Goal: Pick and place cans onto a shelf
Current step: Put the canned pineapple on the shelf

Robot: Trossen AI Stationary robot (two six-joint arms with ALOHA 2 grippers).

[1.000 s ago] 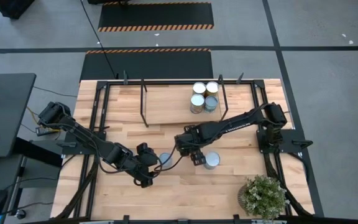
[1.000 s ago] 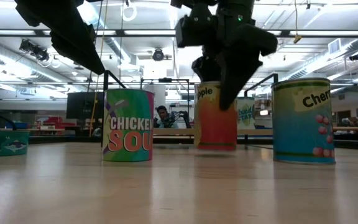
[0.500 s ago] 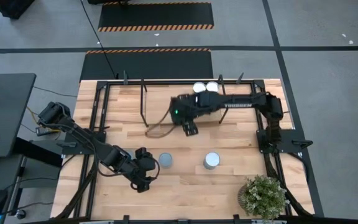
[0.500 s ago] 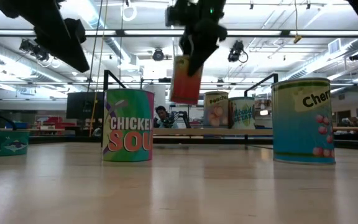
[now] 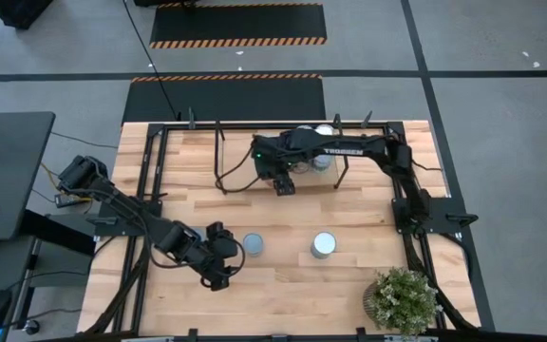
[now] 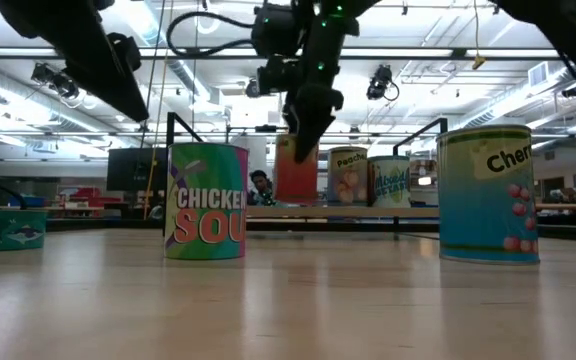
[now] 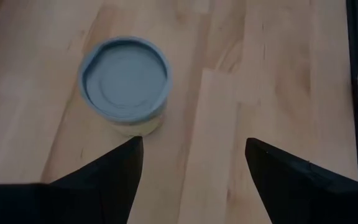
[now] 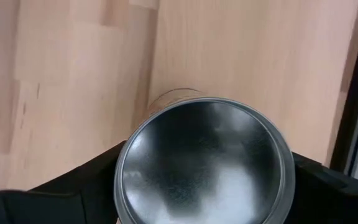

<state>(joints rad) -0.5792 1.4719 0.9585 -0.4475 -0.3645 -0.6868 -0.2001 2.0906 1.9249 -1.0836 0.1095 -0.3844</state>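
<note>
My right gripper (image 8: pixel 204 186) pinches a rigid, slick silver-topped tin can (image 8: pixel 205 163) by its round sides over the light wooden shelf (image 5: pixel 245 157) near its front edge; left gripper (image 7: pixel 191 168) hovers spread.
</note>
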